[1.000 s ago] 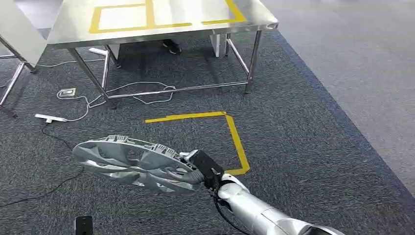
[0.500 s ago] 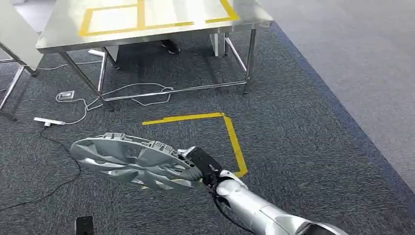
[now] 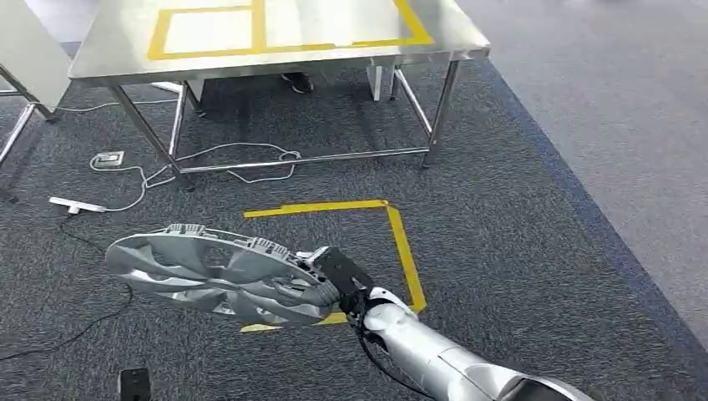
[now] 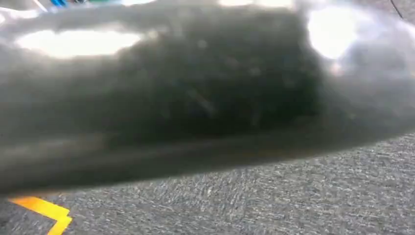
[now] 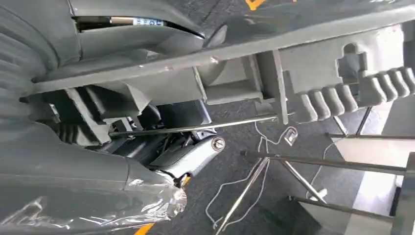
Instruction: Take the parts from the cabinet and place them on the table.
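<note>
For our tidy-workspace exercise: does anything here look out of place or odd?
Yes. Loose white cables and a power strip lie across the carpet beneath the steel table, a possible trip hazard. The wheel cover in the right hand looks intact.

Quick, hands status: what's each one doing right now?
Right hand: holding the silver wheel cover by its rim.
Left hand: cannot be told.

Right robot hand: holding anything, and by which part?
Yes. The right robot hand grips the silver wheel cover at its rim edge, on the side nearest the arm, carrying it roughly flat above the carpet.
</note>
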Controlling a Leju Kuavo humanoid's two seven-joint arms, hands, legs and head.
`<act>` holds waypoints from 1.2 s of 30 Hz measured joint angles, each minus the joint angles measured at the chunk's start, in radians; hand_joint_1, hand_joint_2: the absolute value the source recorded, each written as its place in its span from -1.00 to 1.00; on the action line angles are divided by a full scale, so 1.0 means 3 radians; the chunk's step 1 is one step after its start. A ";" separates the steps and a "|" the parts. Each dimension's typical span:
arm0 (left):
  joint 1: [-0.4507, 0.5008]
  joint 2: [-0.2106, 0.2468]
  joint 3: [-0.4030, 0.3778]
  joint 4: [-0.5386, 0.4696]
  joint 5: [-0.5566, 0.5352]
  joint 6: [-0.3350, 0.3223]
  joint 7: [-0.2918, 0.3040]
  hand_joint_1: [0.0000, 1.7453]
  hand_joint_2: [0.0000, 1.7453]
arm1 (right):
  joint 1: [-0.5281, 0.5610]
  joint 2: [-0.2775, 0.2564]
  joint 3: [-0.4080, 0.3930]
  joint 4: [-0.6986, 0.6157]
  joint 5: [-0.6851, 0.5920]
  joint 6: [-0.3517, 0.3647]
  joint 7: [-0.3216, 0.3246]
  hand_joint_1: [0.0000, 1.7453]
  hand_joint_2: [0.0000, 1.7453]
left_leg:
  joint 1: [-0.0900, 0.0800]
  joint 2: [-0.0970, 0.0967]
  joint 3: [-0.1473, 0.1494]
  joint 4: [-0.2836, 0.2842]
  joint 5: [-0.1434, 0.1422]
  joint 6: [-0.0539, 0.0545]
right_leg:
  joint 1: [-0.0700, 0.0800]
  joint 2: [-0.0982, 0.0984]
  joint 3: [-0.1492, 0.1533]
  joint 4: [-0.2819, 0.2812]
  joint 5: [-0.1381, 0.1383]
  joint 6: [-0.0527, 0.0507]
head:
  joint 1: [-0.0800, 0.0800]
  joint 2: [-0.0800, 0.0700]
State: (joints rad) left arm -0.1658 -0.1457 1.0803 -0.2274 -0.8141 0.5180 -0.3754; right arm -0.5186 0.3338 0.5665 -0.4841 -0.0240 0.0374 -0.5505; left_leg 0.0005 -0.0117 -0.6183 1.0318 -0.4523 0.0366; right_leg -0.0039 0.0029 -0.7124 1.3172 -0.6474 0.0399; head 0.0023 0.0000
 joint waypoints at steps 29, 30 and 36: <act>0.0027 -0.0014 0.0001 0.0000 0.0065 0.0019 -0.0006 -1.00 -1.00 | -0.0091 -0.0018 -0.0167 -0.0106 -0.0034 -0.0155 -0.0144 1.00 1.00 | -0.0031 -0.0007 0.0180 -0.0063 -0.0121 -0.0080 | 0.0047 0.0009 0.0264 -0.0987 0.0689 -0.0114 | -0.0013 0.0000; 0.0027 -0.0013 0.0000 0.0000 0.0065 0.0017 -0.0006 -1.00 -1.00 | -0.0110 -0.0024 -0.0178 -0.0149 -0.0033 -0.0169 -0.0151 1.00 1.00 | -0.0034 -0.0007 0.0180 -0.0063 -0.0120 -0.0079 | 0.0044 0.0008 0.0264 -0.0987 0.0689 -0.0114 | -0.0013 0.0000; 0.0011 -0.0009 -0.0031 0.0000 0.0029 -0.0047 -0.0060 -1.00 -1.00 | -0.0233 -0.0078 -0.0257 -0.0480 0.0030 -0.0277 -0.0117 1.00 1.00 | -0.0056 -0.0007 0.0173 -0.0037 -0.0127 -0.0052 | 0.0022 0.0005 0.0268 -0.0999 0.0704 -0.0081 | -0.0016 0.0000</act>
State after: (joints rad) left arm -0.1625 -0.1484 1.0712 -0.2274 -0.8053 0.5039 -0.3933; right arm -0.5886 0.3105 0.4894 -0.6282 -0.0149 -0.0458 -0.5856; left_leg -0.0162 -0.0138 -0.5663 1.0208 -0.4903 0.0211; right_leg 0.0028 0.0044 -0.6322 1.0175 -0.4362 0.0156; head -0.0026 0.0000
